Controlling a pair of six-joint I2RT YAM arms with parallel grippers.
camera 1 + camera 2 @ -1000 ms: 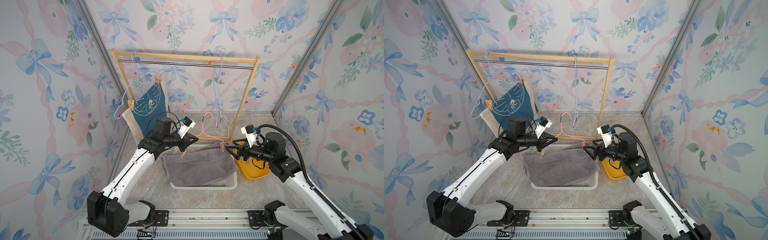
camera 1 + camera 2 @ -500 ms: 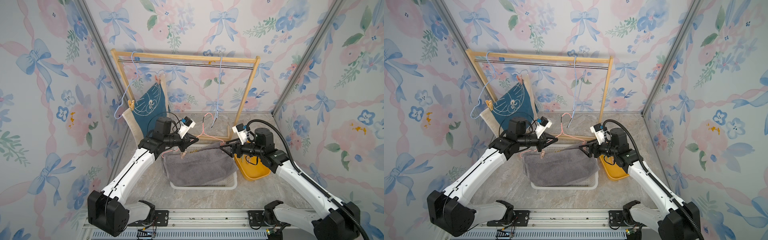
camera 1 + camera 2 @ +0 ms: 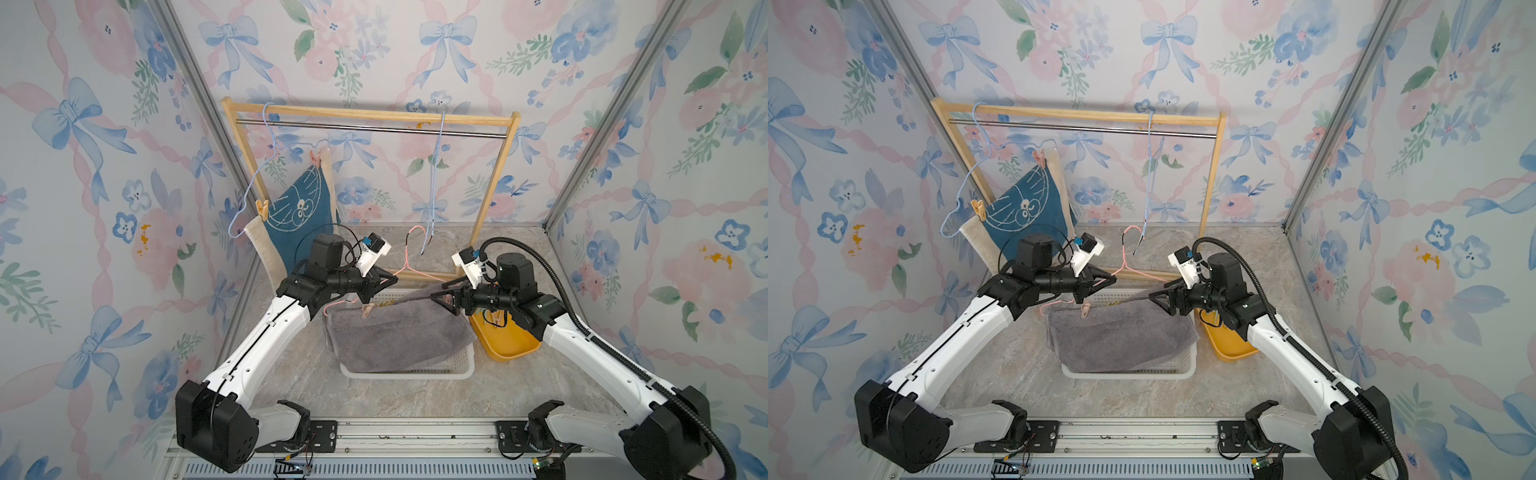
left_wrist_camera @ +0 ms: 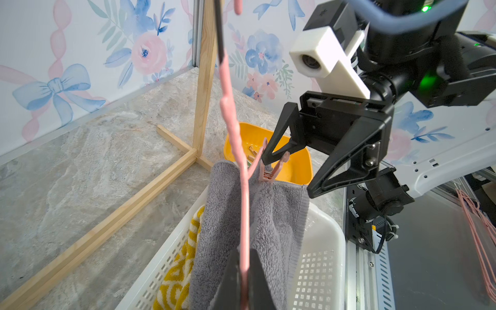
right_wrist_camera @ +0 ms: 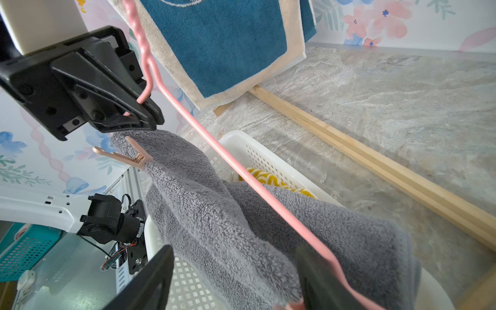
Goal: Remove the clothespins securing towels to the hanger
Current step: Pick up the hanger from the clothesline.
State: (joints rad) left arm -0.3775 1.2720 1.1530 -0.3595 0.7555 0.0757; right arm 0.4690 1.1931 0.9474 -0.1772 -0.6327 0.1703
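Observation:
A grey towel (image 3: 395,332) hangs over a pink hanger (image 3: 415,270) above the white basket. My left gripper (image 3: 388,281) is shut on the hanger wire (image 4: 233,128) near its neck. A peach clothespin (image 5: 120,157) pins the towel's left end. A pink clothespin (image 4: 271,166) pins the right end. My right gripper (image 4: 287,175) stands open with that pin between its fingers, one fingertip (image 4: 265,159) against its handles. At the back left a blue towel (image 3: 303,208) hangs from a blue hanger (image 3: 249,195) by two clothespins (image 3: 262,208) (image 3: 316,158).
The white basket (image 4: 322,241) under the grey towel holds a yellow-and-white towel (image 4: 177,273). A yellow tray (image 3: 507,345) with loose pins sits right of it. The wooden rack (image 3: 374,114) stands behind, with an empty blue hanger (image 3: 434,187) on its rail.
My right arm has moved left from over the yellow tray to the towel's right end, its jaws narrowing a little. The left arm has held still.

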